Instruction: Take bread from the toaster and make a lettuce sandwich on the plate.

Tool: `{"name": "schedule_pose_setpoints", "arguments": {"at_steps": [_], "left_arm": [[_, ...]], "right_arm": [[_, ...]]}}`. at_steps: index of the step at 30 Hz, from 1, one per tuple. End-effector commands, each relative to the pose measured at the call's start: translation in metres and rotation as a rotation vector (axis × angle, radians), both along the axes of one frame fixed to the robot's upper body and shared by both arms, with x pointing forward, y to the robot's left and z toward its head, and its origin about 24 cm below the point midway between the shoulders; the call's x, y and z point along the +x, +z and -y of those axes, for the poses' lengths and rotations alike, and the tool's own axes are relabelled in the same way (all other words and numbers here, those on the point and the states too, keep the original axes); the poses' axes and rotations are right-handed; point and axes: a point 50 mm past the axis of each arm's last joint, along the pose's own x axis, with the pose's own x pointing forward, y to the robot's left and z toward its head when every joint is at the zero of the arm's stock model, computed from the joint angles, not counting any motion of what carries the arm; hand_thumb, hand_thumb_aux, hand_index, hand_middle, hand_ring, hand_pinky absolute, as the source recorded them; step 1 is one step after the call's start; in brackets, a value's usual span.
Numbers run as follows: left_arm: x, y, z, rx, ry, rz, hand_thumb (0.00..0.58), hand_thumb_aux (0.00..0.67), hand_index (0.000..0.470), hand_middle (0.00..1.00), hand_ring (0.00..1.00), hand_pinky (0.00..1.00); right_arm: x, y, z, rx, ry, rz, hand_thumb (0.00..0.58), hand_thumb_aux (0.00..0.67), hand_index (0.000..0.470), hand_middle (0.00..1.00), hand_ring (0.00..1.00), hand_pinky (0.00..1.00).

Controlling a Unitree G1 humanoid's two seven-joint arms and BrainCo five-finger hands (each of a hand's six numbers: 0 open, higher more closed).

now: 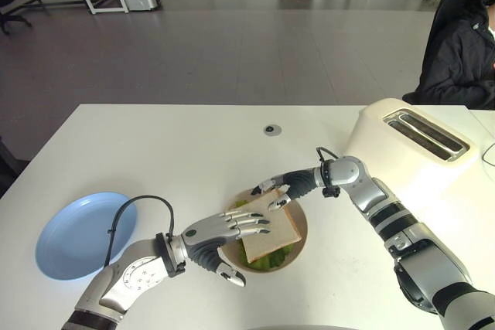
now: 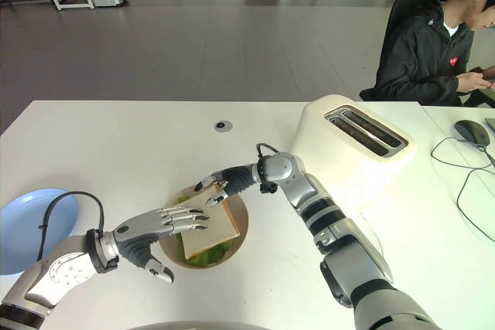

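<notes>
The bread (image 1: 278, 235) lay on lettuce (image 1: 271, 263) in the brown plate (image 1: 303, 226) on the table (image 1: 186, 144), left of the toaster (image 1: 402, 156). The right hand (image 1: 286, 188) touched the slice's far corner. The left hand (image 1: 215, 236), fingers stretched flat and holding nothing, rested on its left edge.

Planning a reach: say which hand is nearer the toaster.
Right. The right hand is at the bread's far corner, left of the toaster; the left hand is farther left, at its left edge.
</notes>
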Motion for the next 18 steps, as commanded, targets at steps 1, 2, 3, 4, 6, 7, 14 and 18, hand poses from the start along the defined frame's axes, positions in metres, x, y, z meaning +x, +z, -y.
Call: {"name": "schedule_pose_setpoints", "arguments": {"at_steps": [1,2,3,4,6,7,14,18], "left_arm": [[-0.005,-0.028,-0.008,0.096,0.018,-0.144,0.000,0.000,0.000,0.00,0.00,0.00],[-0.004,-0.032,-0.009,0.093,0.022,-0.160,0.000,0.000,0.000,0.00,0.00,0.00],[-0.003,-0.034,-0.010,0.084,0.023,-0.173,0.000,0.000,0.000,0.00,0.00,0.00],[-0.002,-0.036,-0.010,0.078,0.023,-0.182,0.000,0.000,0.000,0.00,0.00,0.00],[0.001,-0.040,-0.009,0.073,0.018,-0.199,0.000,0.000,0.000,0.00,0.00,0.00],[0.005,-0.043,-0.008,0.083,0.019,-0.203,0.023,0.013,0.009,0.00,0.00,0.00],[0.053,-0.054,0.027,0.161,-0.011,-0.104,0.000,0.000,0.000,0.00,0.00,0.00],[0.072,-0.031,0.029,0.077,0.019,0.052,0.000,0.000,0.000,0.00,0.00,0.00]], "right_arm": [[0.020,0.045,0.024,0.140,-0.129,0.131,0.000,0.000,0.000,0.00,0.00,0.00],[0.023,0.053,0.035,0.167,-0.166,0.155,0.000,0.000,0.000,0.00,0.00,0.00],[0.024,0.061,0.047,0.195,-0.203,0.175,0.000,0.000,0.000,0.00,0.00,0.00],[0.024,0.067,0.057,0.220,-0.229,0.191,0.000,0.000,0.000,0.00,0.00,0.00],[0.018,0.081,0.075,0.278,-0.267,0.236,0.000,0.000,0.000,0.00,0.00,0.00],[0.011,0.086,0.083,0.293,-0.266,0.265,0.000,0.000,0.000,0.00,0.00,0.00],[-0.071,0.057,0.118,-0.100,0.036,0.390,0.000,0.000,0.000,0.00,0.00,0.00],[-0.101,0.026,0.124,-0.189,0.120,0.277,0.000,0.000,0.000,0.00,0.00,0.00]]}}
